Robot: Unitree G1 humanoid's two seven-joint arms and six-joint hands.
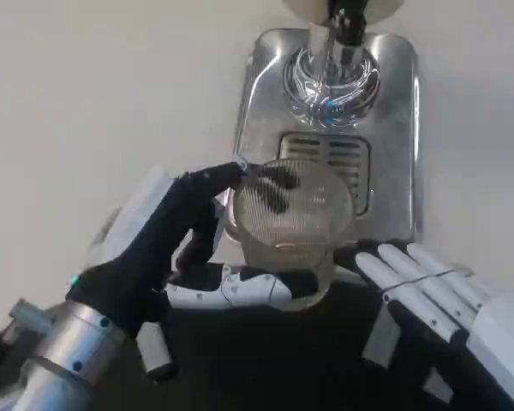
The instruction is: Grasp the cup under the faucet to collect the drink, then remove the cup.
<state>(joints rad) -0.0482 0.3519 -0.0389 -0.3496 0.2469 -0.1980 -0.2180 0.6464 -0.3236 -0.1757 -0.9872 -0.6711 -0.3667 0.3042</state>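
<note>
A clear ribbed cup (291,214) is held in the air, tilted toward me, over the front edge of the chrome drip tray (396,128), in front of the faucet (336,38) rather than beneath its spout. My left hand (154,248) grips the cup from the left, with dark fingers reaching over the rim and a white finger curled under its base. My right hand (428,291) lies at the lower right with its fingers straight and apart. Its fingertips (367,261) are close to the cup's base and it holds nothing. I cannot tell whether there is liquid in the cup.
A slotted grate (347,158) in the tray shows just behind the cup. The white table (86,103) spreads out to the left and the far right. A dark surface (283,360) fills the bottom, between my forearms.
</note>
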